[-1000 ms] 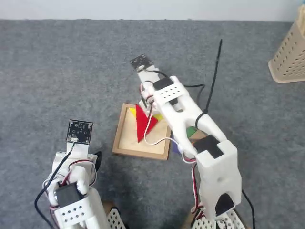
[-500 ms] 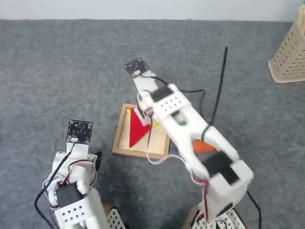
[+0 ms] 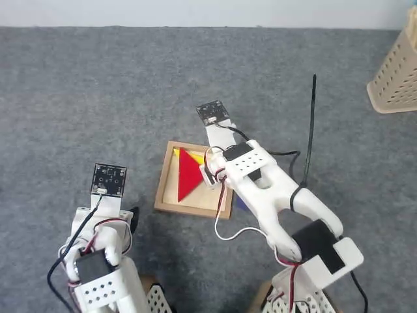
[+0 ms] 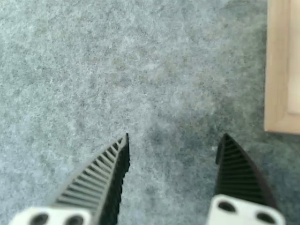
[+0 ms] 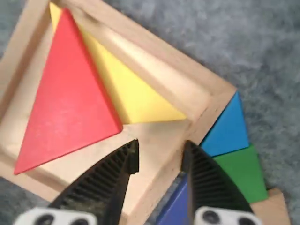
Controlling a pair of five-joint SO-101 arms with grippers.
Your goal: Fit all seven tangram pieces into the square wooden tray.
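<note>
We see the high view lit brightly and evenly from overhead, so the grey carpet [image 3: 98,85] carries only soft, short shadows: a thin dark band along the near rim of the wooden tray [image 3: 189,210] and a faint smudge beside the white right arm [image 3: 273,195], whose shell shows no hard glare. In the left wrist view the light is gentle, and we find a dim patch on the carpet between the dark fingers of the left gripper [image 4: 176,137]. In the right wrist view the red triangle [image 5: 65,103] wears a faint pale sheen, the yellow triangle [image 5: 131,98] is evenly lit, and the right gripper [image 5: 160,144] reads nearly black.
</note>
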